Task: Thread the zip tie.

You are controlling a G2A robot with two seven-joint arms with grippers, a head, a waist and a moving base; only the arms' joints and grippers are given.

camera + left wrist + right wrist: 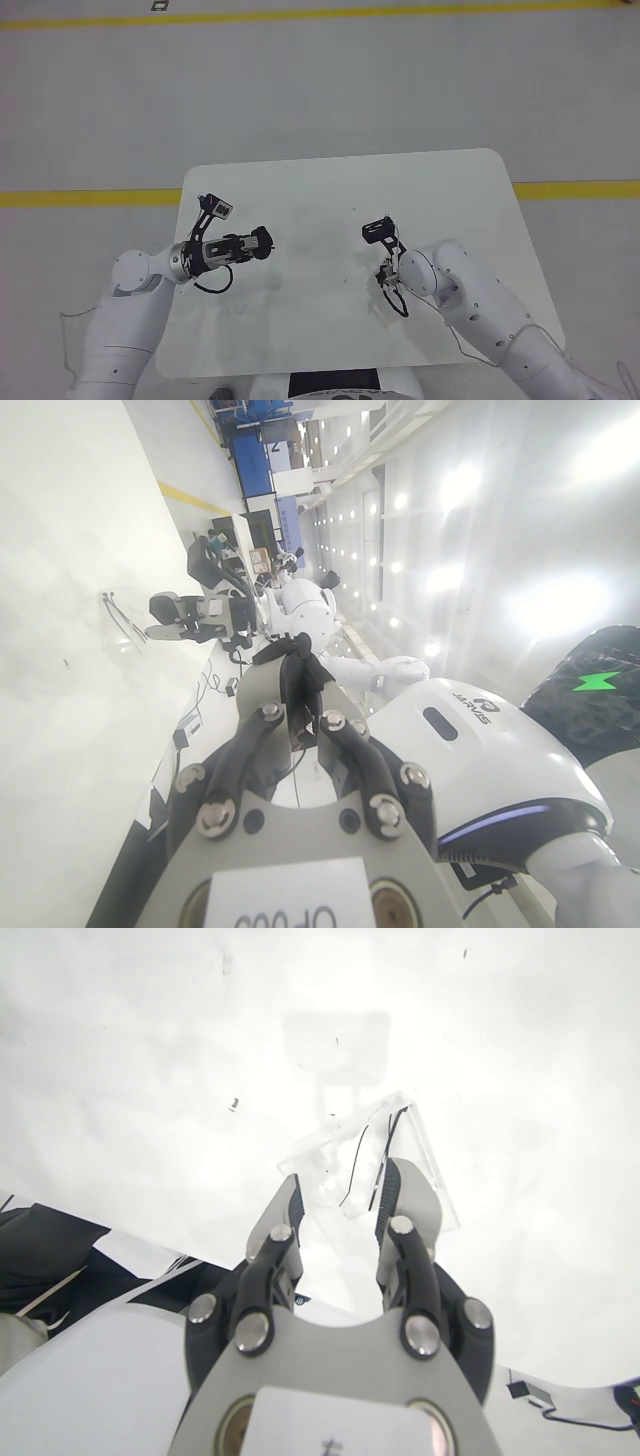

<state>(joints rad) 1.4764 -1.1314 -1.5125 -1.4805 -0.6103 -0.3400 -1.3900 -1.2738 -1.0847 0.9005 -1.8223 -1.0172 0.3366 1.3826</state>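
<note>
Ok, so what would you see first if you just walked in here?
Probably the right hand, hanging open just above a clear tray on the white table. A few thin black zip ties lie in that tray. The left hand is shut, over the other side of the table.

Lab hall, yellow floor line [90,197], blue panels [252,467]

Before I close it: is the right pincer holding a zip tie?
No, the right pincer is open; the ties lie in the tray.
</note>
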